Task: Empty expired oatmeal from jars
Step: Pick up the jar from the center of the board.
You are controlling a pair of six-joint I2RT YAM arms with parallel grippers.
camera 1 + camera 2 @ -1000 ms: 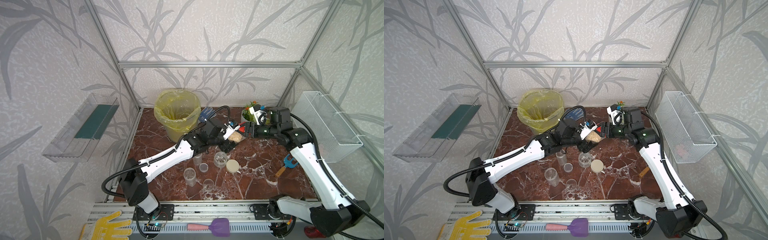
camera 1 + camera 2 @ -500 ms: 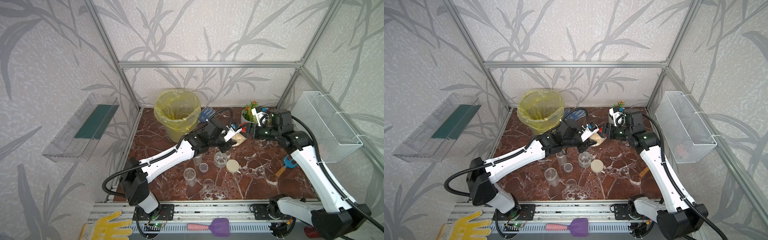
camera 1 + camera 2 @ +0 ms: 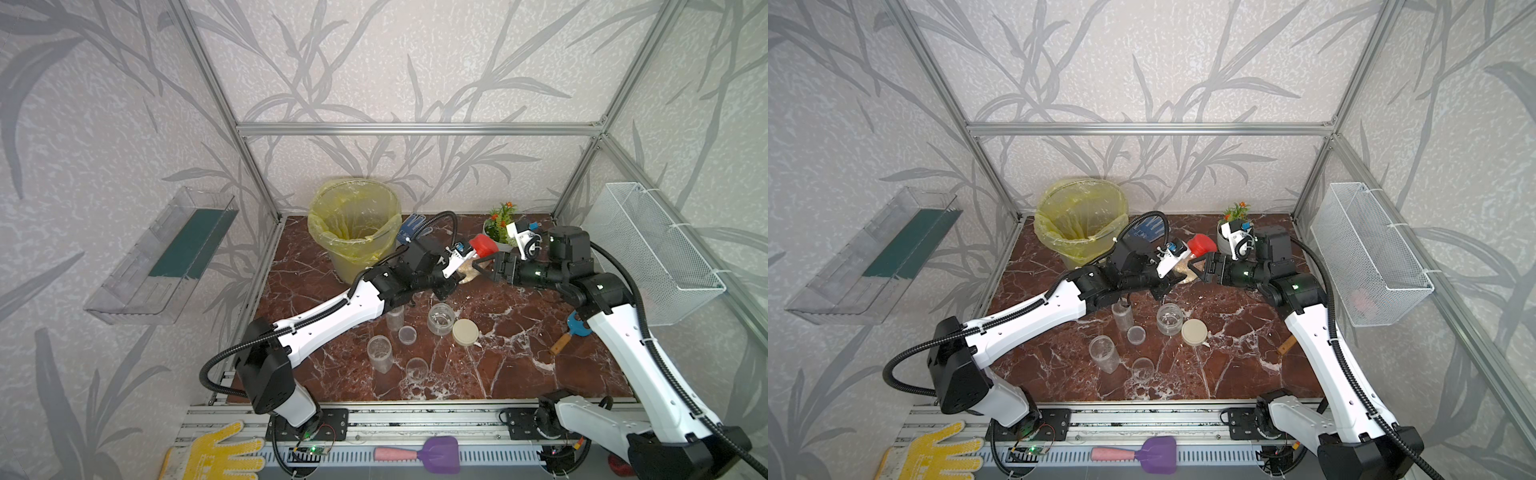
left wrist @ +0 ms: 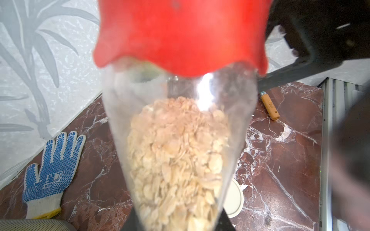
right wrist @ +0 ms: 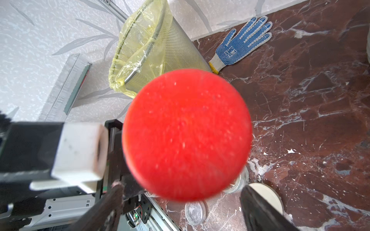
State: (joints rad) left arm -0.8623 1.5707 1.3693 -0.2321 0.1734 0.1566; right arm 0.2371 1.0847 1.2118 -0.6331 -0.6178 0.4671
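Clear jars, three of them, stood empty at the worktop's middle, lids off. Beyond, the left fingers clamped the last jar, oatmeal inside, red cap on; the right fingers stood apart around the cap. Uncapping and tipping into the bin at the far left corner seemed left.

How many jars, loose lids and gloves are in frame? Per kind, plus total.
Jars: 4 (red-capped jar in the left claw; three open jars)
Loose lids: 3 (two clear lids; one beige lid)
Gloves: 2 (blue glove; yellow glove)
Total: 9
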